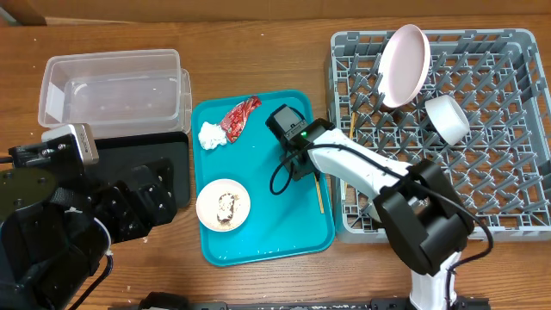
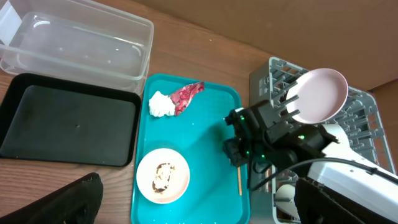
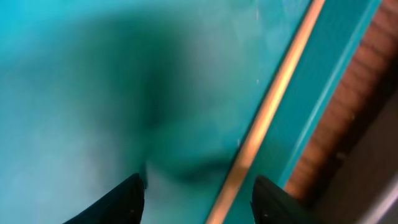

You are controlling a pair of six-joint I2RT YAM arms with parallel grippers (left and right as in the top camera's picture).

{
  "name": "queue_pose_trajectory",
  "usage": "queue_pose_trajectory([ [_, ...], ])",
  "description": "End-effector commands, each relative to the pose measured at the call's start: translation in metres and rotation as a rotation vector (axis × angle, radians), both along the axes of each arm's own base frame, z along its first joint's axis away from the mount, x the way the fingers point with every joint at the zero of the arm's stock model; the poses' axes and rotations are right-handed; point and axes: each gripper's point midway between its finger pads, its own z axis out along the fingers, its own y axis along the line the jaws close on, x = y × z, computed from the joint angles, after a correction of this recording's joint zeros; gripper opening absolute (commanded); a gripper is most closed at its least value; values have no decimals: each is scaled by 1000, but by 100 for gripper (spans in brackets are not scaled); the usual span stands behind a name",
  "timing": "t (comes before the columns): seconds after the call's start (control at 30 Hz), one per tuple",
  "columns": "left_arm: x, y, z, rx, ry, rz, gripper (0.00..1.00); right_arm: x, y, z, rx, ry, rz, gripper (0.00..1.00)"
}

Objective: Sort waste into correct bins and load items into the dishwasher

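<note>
A teal tray (image 1: 267, 185) holds a red wrapper (image 1: 241, 115), a white napkin (image 1: 211, 135), a small white plate with rice and brown scraps (image 1: 223, 205) and a wooden chopstick (image 1: 320, 195). My right gripper (image 1: 298, 165) is open and low over the tray. In the right wrist view (image 3: 202, 199) the chopstick (image 3: 264, 127) lies between its fingers, nearer the right one. My left gripper (image 2: 199, 211) is open and empty, high above the table. The grey dish rack (image 1: 482, 172) holds the pale plate (image 1: 405, 62) on edge and a white cup (image 1: 448, 119).
The clear tub (image 1: 112, 86) stands at the back left, and the black tray (image 1: 172, 168) sits in front of it, partly hidden by my left arm. A second chopstick (image 1: 353, 120) leans in the rack's left side. The rack stands close to the teal tray's right edge.
</note>
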Motion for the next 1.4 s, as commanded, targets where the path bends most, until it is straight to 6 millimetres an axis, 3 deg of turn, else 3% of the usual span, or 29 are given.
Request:
queue_pose_trajectory([
  [0.0, 1, 0, 3, 4, -10, -5, 100, 4, -5, -12, -45, -8, 19, 59],
  [0.3, 1, 0, 3, 4, -10, -5, 100, 2, -6, -22, -43, 28, 36, 70],
  [0.5, 1, 0, 3, 5, -10, -5, 100, 18, -28, -2, -181, -64, -13, 64],
  [0.67, 1, 0, 3, 4, -10, -5, 100, 38, -39, 19, -254, -157, -57, 66],
  [0.87, 1, 0, 3, 4, -10, -5, 100, 51, -55, 20, -245, -171, -109, 70],
  [0.93, 1, 0, 3, 4, -10, -5, 100, 49, -59, 19, -246, -150, -115, 60],
  [1.03, 1, 0, 3, 4, -10, -5, 100, 47, -58, 22, -241, -146, -112, 60],
  [1.07, 1, 0, 3, 4, -10, -5, 100, 47, -55, 24, -230, -148, -108, 63],
  [1.13, 1, 0, 3, 4, -10, -5, 100, 46, -45, 38, -201, -177, -92, 82],
  [1.37, 1, 0, 3, 4, -10, -5, 100, 51, -41, 51, -168, -217, -99, 92],
])
